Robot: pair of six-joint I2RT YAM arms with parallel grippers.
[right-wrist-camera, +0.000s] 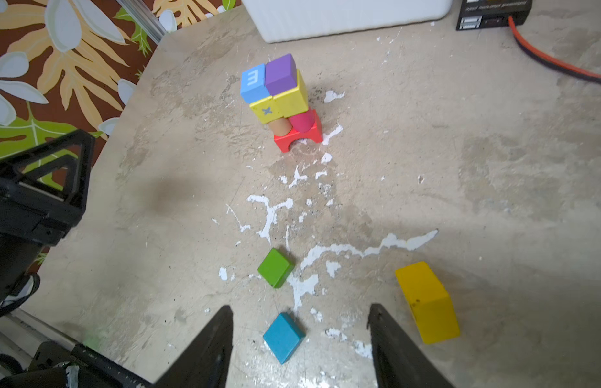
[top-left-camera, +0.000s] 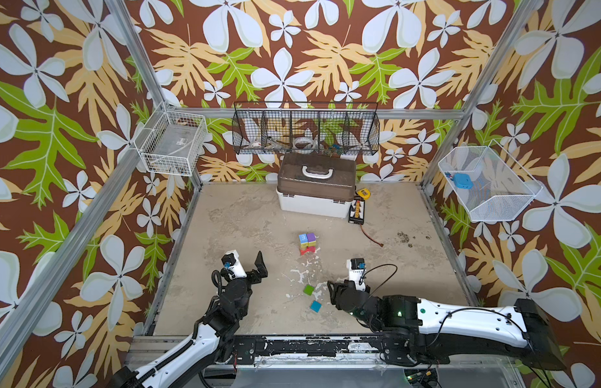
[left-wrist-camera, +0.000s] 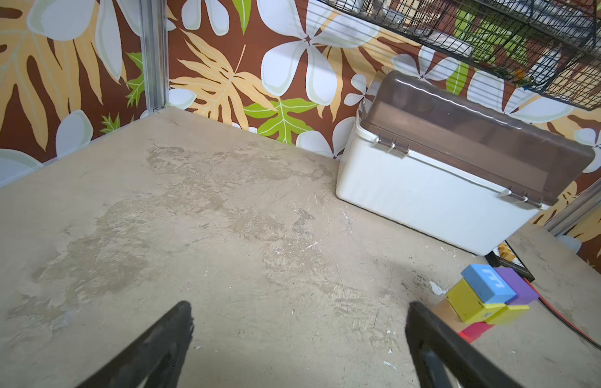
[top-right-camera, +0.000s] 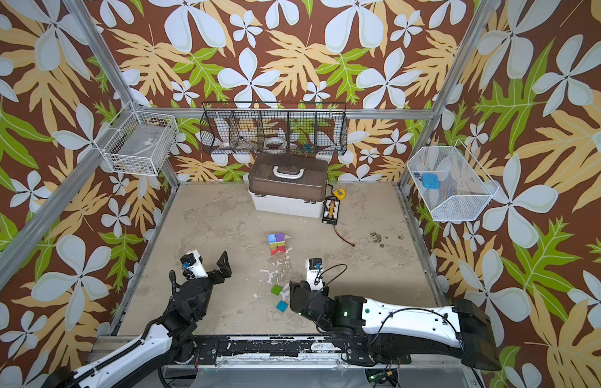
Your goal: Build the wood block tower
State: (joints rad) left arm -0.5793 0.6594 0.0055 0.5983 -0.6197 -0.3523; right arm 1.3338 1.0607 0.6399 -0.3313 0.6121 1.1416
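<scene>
Worn beige tabletop (right-wrist-camera: 494, 168). Nearest, we see the right gripper (right-wrist-camera: 301, 308) half-spread and empty, with a teal block (right-wrist-camera: 284, 337) loose by its tips. Green block (right-wrist-camera: 275, 267) and yellow block (right-wrist-camera: 427, 302) lie just beyond. Left gripper (left-wrist-camera: 299, 305) is wide and empty. Farther, mid-table, is the tower (right-wrist-camera: 280, 100), red arch at the bottom. White box (top-left-camera: 314, 188) sits behind.

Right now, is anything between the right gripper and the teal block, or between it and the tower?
Nothing separates the open right gripper from the teal block. The green block lies between that block and the tower; a lifted carry would probably clear it.
</scene>
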